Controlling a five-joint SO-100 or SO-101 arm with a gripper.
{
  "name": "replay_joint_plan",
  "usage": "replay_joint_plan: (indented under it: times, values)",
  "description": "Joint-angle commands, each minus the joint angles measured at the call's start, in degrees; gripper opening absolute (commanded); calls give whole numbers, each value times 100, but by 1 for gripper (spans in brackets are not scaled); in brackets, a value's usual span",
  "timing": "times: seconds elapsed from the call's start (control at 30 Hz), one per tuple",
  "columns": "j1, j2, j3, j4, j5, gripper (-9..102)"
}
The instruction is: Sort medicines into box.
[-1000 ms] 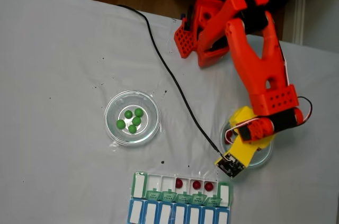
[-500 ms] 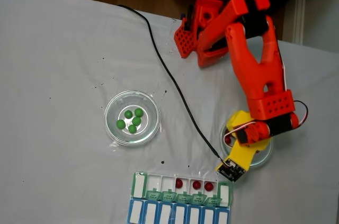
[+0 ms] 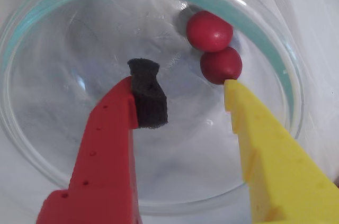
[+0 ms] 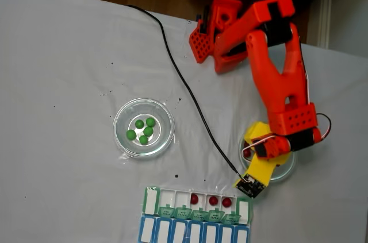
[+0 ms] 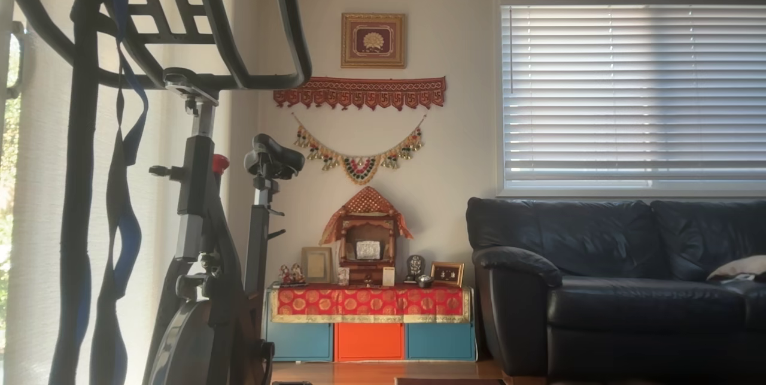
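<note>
Wrist view: my gripper (image 3: pixel 188 99) sits spread wide inside a round glass dish (image 3: pixel 47 144), nothing pinched. Red finger (image 3: pixel 108 144) with its black pad on the left, yellow finger (image 3: pixel 265 144) on the right. Two dark red balls (image 3: pixel 209 30) lie touching each other against the dish's far wall, the nearer one just off the yellow fingertip.

Fixed view: I see the orange arm (image 4: pixel 282 76) bent down over that right-hand dish (image 4: pixel 287 169). A second glass dish (image 4: pixel 123 139) further left holds five green balls (image 4: pixel 144 131), clustered. The pill box (image 4: pixel 150 200) lies at the bottom edge, green lids flipped open; three neighbouring compartments towards its right end hold one red ball (image 4: pixel 213 200) each. A black cable (image 4: pixel 172 53) crosses the white table (image 4: pixel 57 70).
</note>
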Motion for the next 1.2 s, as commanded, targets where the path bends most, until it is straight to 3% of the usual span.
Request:
replay_joint_plan:
  times: [0.0, 0.43, 0.57, 0.73, 1.17]
  values:
    - [79, 62, -255, -9, -88, 23]
    - [237, 229, -334, -26, -158, 24]
    - [334, 457, -237, -255, -105, 22]
    - [510, 694, 237, -1125, -316, 15]
    - [545, 703, 272, -1222, -360, 17]
